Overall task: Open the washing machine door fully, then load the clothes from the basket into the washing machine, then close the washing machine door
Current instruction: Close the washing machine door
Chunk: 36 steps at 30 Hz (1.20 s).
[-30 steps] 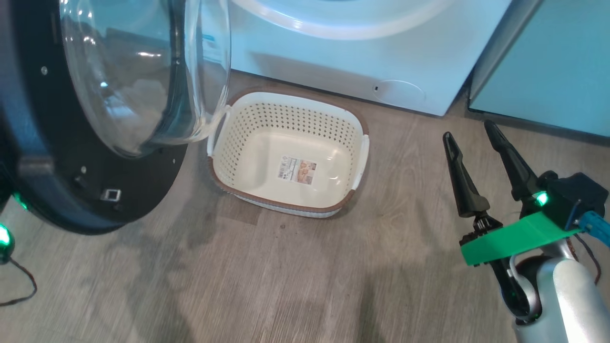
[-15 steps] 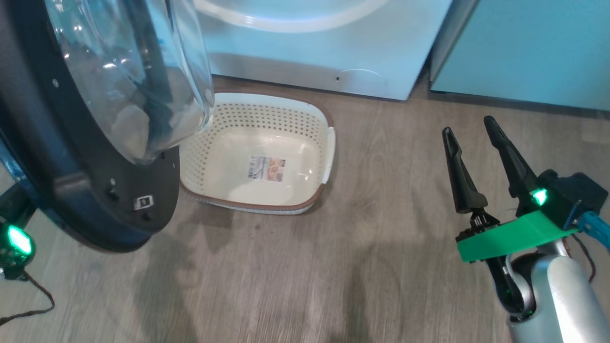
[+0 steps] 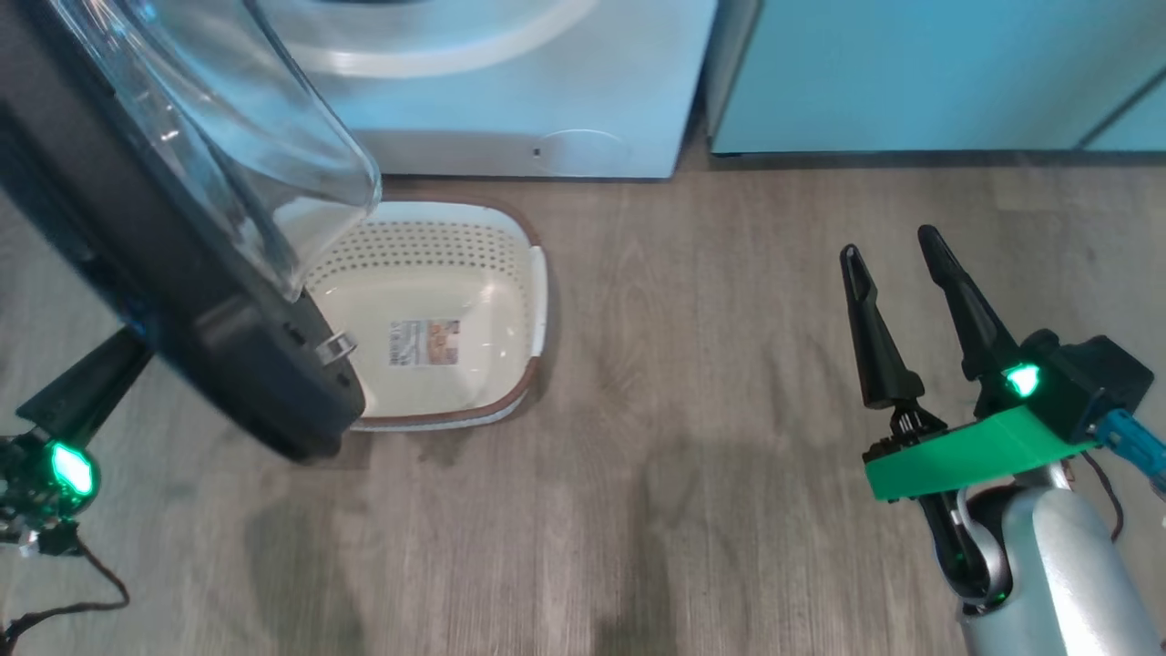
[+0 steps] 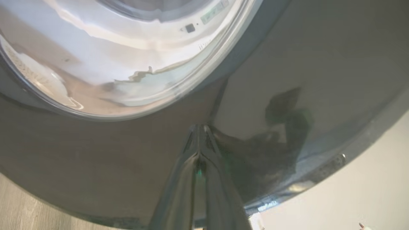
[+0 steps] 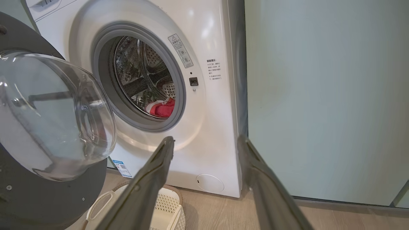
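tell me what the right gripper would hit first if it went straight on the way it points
Likely the washing machine, on its white front right of the drum opening. The right gripper, open, aims there in the right wrist view, and the way looks free, though depth is unclear.

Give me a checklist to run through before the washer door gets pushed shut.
1. Basket emptied: ok, only its label lies inside.
2. Clothes inside the drum, nothing draped over the grey gasket: ok.
3. Left claw shut, tips against the glossy outer face of the washing machine door: ok.
4. Right claw open, holding nothing, off to the side of the door: ok.
5. Door's lower edge clears the basket rim: cannot tell; the two overlap in the head view.
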### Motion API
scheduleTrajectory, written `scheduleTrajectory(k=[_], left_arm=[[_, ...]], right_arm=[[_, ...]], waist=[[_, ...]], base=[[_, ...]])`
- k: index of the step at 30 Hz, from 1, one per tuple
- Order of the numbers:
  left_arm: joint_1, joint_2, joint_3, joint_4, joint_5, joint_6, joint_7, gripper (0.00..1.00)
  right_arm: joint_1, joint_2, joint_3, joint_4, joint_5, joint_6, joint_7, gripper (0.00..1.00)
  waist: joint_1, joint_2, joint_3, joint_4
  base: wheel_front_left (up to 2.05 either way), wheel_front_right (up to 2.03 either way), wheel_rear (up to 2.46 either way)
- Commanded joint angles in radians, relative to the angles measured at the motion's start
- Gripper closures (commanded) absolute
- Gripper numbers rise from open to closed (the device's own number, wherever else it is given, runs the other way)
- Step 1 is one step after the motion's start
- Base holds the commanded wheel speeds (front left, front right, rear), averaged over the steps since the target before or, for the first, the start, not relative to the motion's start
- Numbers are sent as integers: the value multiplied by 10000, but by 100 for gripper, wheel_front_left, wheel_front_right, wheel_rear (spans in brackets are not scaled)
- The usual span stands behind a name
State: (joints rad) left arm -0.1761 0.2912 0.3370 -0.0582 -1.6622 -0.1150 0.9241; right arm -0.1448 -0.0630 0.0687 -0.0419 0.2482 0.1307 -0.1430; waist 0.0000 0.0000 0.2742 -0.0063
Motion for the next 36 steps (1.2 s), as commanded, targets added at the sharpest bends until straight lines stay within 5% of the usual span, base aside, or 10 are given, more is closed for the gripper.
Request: scheduleTrajectory(k=[1, 21, 36], left_arm=[[-213, 245, 298, -411, -47, 41, 113, 100], [-1745, 864, 244, -958, -167, 1052, 277, 100], [-4105, 1674, 192, 334, 1, 1940, 56, 100]], right_arm=[[-263, 90, 225, -306, 108, 0, -149, 0], [-443, 126, 560, 315, 927, 0, -917, 0], [-745, 127, 828, 674, 1652, 0, -1182, 0]], waist=[[0, 0, 8, -222], [0, 0, 799, -2741], [0, 0, 1502, -4258]], base=[[0, 0, 0], [0, 0, 0], [0, 0, 0]])
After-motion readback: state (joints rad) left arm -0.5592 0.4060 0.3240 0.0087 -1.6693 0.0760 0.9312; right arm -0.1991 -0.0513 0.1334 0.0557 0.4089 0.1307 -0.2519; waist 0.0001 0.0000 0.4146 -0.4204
